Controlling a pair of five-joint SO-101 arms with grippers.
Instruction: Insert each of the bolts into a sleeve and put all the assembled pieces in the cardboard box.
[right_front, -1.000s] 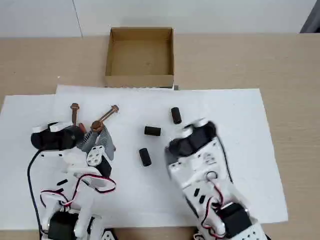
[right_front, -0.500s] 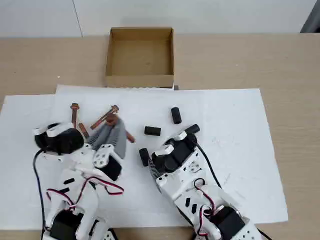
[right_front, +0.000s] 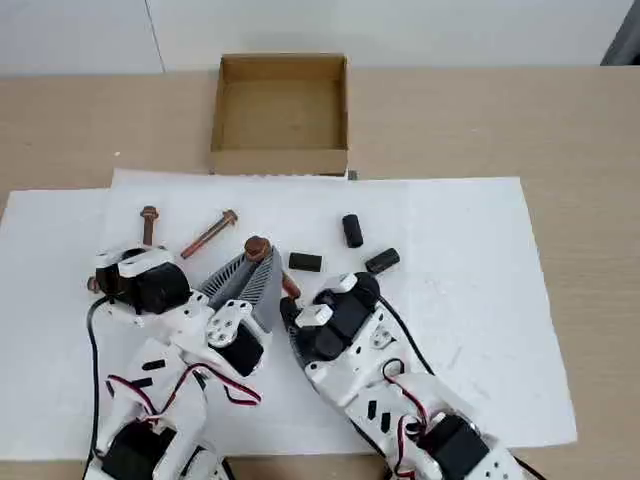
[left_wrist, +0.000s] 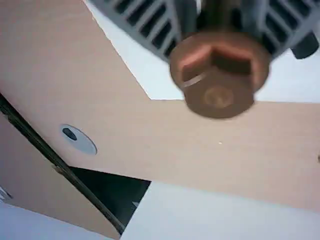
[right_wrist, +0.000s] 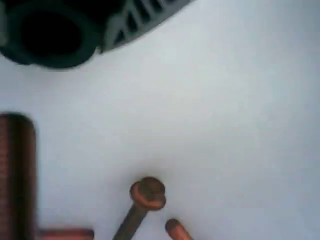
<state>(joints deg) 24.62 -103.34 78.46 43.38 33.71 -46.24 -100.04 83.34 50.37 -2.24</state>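
Plainly, the left tool is clamped on a bolt, head toward the far side, shaft slanting down toward the right tool. A black sleeve sits at that tool, bore facing its wrist camera; whether it is gripped I cannot tell. The bolt tip lies just beside the sleeve, and I judge the axes not yet aligned
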